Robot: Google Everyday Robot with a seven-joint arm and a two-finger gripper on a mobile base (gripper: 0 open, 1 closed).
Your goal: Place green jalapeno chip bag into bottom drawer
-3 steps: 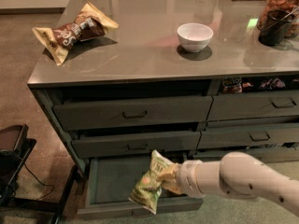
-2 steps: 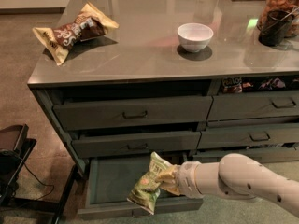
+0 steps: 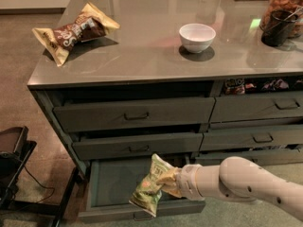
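Gripper [image 3: 169, 182]: sat low at 5 o'clock in view, before drawer stack; clamped on green jalapeno chip bag [image 3: 150, 188].
Bag position: hung at 9 o'clock from gripper, clear above open bottom drawer [image 3: 111, 186], over its right half.
Bag long axis: ran 1 to 7 o'clock; lower corner across drawer front.
Arm: reached in from 3 o'clock.
Release path: judged toward 6 o'clock, down into cavity.
Change vs 0.7 s earlier: barely any; bag and gripper found in nearly same spot.
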